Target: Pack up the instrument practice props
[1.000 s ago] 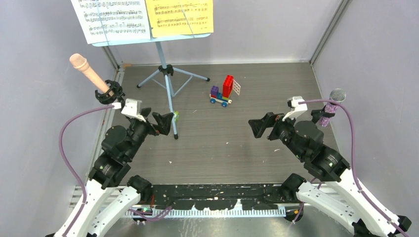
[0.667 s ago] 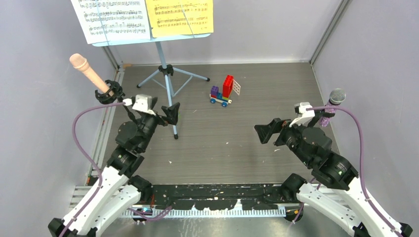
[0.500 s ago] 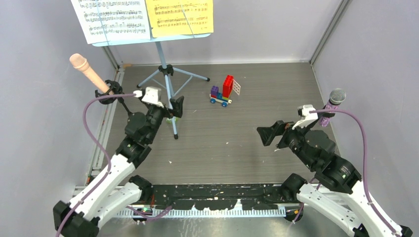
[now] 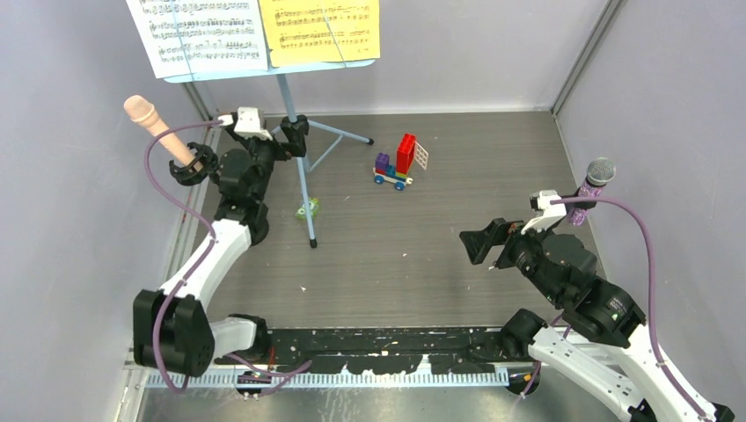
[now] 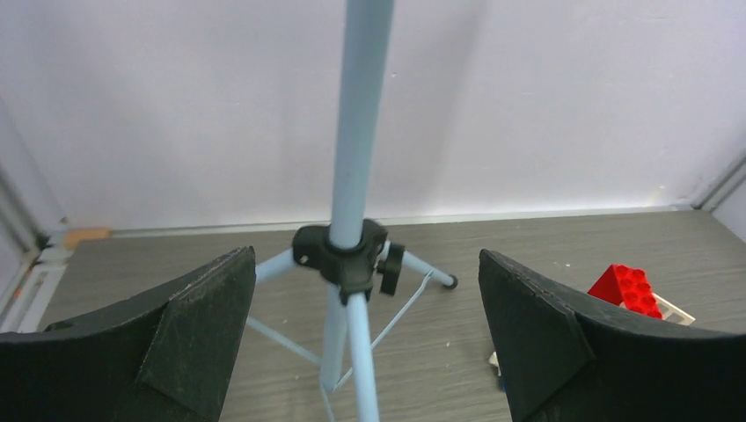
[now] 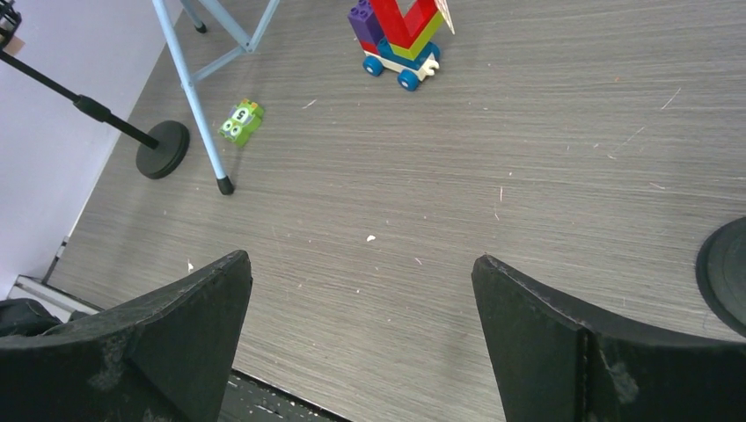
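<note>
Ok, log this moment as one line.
left hand: open, facing music stand pole | right hand: open, empty | score sheets: on rack | peach dildo, purple microphone: in holders

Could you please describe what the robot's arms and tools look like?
The left arm and right arm have white lower links and black joint housings. A purple cable loops along each one to a small white camera box at the wrist. The left tool and right tool each carry two broad, black, wedge-shaped fingers with matte faces.
</note>
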Tool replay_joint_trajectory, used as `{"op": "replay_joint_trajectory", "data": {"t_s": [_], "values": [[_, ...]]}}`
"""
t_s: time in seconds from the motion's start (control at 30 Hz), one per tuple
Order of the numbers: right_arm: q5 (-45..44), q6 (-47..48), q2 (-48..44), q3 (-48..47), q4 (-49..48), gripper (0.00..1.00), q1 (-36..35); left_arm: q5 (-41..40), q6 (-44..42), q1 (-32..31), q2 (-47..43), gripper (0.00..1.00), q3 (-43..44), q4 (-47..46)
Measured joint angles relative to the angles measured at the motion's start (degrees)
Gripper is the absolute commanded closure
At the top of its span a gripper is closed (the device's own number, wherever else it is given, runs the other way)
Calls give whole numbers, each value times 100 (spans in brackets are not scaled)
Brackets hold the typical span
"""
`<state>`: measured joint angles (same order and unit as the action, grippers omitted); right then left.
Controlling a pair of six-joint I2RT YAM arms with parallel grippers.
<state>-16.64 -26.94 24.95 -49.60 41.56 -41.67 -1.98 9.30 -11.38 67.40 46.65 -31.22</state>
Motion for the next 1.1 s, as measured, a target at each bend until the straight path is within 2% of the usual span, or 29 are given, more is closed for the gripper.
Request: {"op": "replay_joint_trajectory", "data": {"t_s": [0.3, 0.43, 0.57, 0.87, 1.1], "values": [[-42, -22, -37, 0, 105, 0, 0, 907, 87, 195, 1054, 7, 833, -466], [-44, -28, -37, -2, 177, 0, 0, 1134, 236, 417, 1416, 13, 979, -634], [-44, -46, -37, -9, 286, 0, 0, 1364, 361, 549, 1797, 19, 1220, -645], [-46, -79, -37, -44, 376, 0, 0, 1958, 509, 577, 2293, 24, 1755, -649], [-66, -109, -37, -44, 380, 0, 0, 2179, 568, 577, 2765, 35, 2227, -599]]}}
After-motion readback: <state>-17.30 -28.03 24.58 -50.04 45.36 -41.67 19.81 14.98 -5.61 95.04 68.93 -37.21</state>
